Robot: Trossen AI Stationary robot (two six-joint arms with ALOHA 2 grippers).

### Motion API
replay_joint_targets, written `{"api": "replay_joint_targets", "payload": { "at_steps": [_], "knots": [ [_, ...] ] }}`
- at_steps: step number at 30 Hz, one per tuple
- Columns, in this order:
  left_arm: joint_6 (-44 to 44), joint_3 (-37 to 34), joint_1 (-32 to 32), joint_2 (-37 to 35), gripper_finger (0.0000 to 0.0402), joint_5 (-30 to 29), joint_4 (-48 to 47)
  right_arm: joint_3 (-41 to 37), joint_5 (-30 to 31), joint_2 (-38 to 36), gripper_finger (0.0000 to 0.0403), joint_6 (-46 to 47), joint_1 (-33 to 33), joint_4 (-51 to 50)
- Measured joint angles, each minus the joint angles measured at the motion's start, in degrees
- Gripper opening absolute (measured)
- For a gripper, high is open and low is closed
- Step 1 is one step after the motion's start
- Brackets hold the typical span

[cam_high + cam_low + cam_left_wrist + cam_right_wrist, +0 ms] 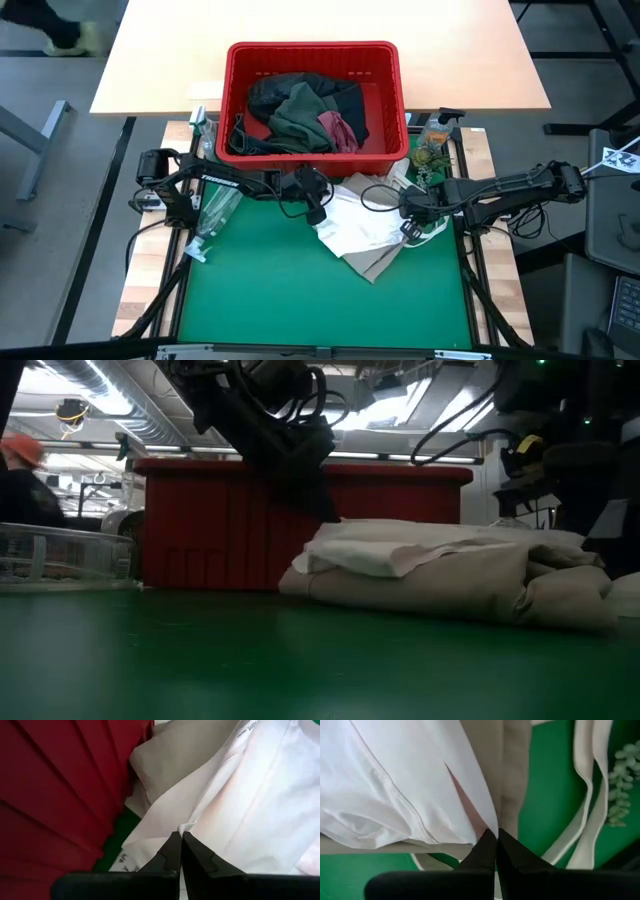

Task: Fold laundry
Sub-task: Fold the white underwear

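Cloth of the white garment [362, 232], lying on the green mat [300, 290] before the red basket [312, 100], is pinched by both closed grippers, left gripper [180, 836] and right gripper [496, 833]; edges should be lifted evenly and kept taut

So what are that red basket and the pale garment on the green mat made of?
The basket looks like moulded plastic: rigid, slightly glossy, with slatted walls. The garment seems a thin woven fabric, maybe cotton: matt, creased, with stitched seams, draping in soft folds. The mat looks like a flat, matt felt or rubber sheet; which one I cannot tell.
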Motion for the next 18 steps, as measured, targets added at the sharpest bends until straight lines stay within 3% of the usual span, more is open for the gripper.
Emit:
{"api": "replay_joint_targets", "payload": {
  "at_steps": [7,18],
  "knots": [
    [-0.4,0.0,0.0,0.0,0.0015,-1.2,2.8,0.0,0.0,0.0,0.0001,0.3,0.0,0.2],
    [-0.7,0.0,0.0,0.1,0.0102,-1.5,6.3,0.0,0.0,0.0,0.0001,0.3,0.0,-0.2]
  ]
}}
